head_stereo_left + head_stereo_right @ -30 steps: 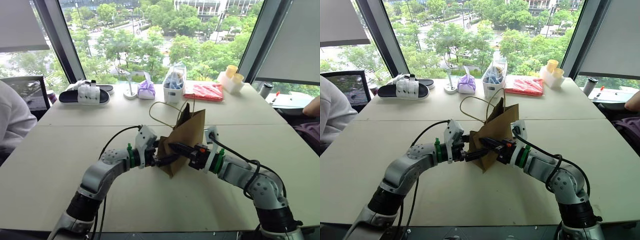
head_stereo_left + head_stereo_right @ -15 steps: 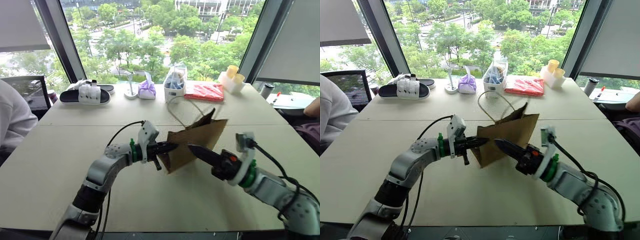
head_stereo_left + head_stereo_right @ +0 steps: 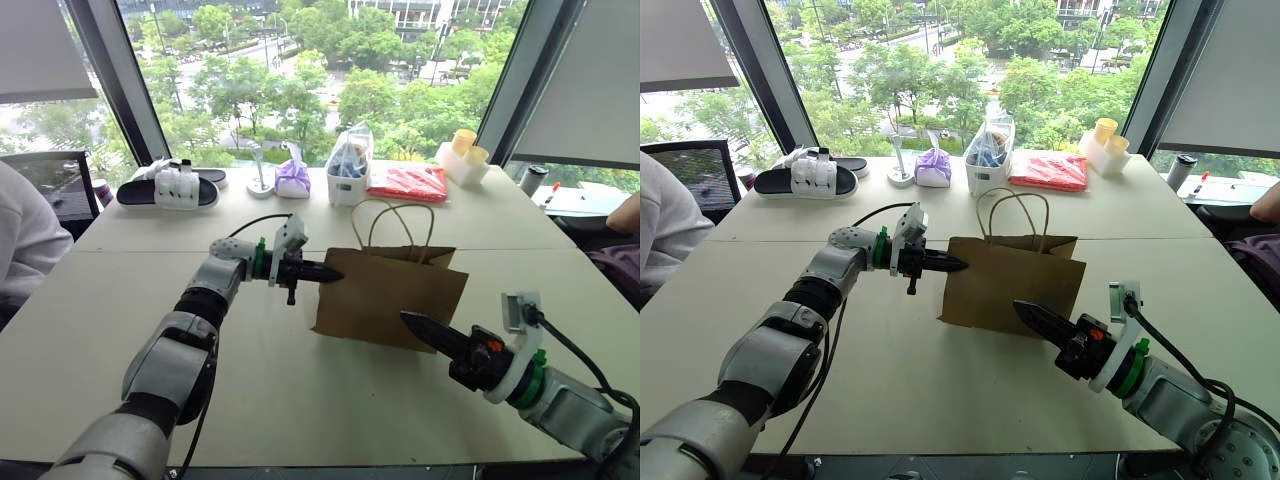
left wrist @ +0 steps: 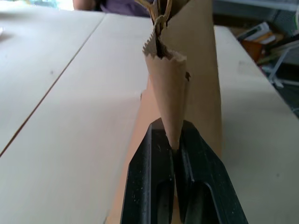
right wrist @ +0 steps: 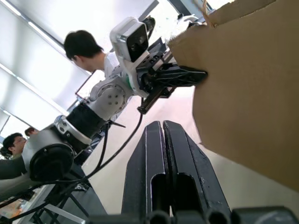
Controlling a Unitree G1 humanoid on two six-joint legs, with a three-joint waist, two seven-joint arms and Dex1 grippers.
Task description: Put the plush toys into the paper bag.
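**Bag held upright by one edge, no toys going in yet**

The left gripper (image 3: pixel 335 273) has its jaws clamped on the folded side edge of the paper bag (image 3: pixel 395 295), near the bag's upper corner; in the left wrist view the two black fingers (image 4: pixel 152 182) press together on the narrow crease of brown paper (image 4: pixel 170 93). The right gripper (image 3: pixel 415 324) has its jaws closed on nothing; it hangs just in front of the bag's lower front face, on the near side of the bag and close to it, and I cannot tell whether the tip touches the paper.

The bag stands upright on the surface (image 3: pixel 120 300), its broad face toward the camera, its twine handles (image 3: pixel 395 215) rising above its top edge. The mouth looks pinched at the left end but partly open toward the right.

Beyond the bag, along the window side, lie a purple cloth bundle (image 3: pixel 293 179), a clear plastic bag of items (image 3: pixel 349 163), a red packet (image 3: pixel 408 184) and a pair of slippers (image 3: pixel 170 188).

As for progress, I judge the task barely begun: the bag is only steadied, its mouth is yet to be fully opened, and I cannot make out either plush toy, so both remain to be found, picked up and dropped in.
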